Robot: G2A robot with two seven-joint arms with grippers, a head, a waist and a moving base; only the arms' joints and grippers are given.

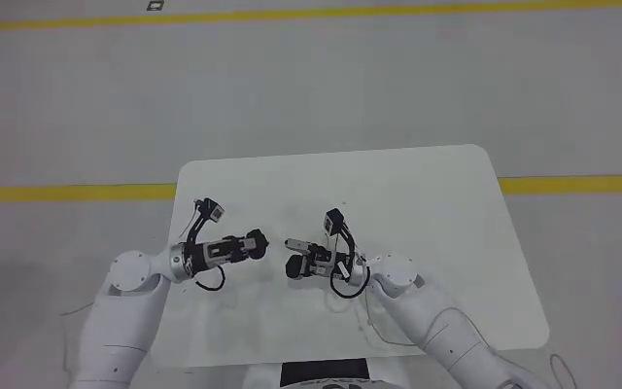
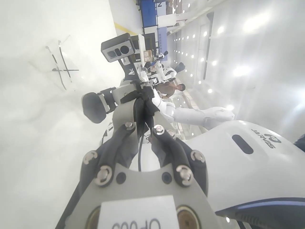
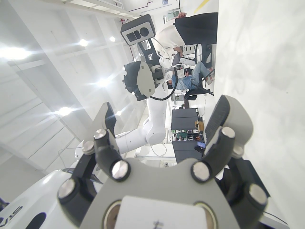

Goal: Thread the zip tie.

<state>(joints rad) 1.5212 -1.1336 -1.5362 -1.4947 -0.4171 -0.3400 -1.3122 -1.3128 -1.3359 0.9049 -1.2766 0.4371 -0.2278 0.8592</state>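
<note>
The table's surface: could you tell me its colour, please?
Plain white table; top view shows it best.

I work in a robotics lab hall. My white table stands on a grey floor marked with yellow lines. Beyond it are other white robots, blue workbenches, black cabinets and rows of ceiling lights.

Top cam overhead; wrist cams face-to-face (close)
</note>
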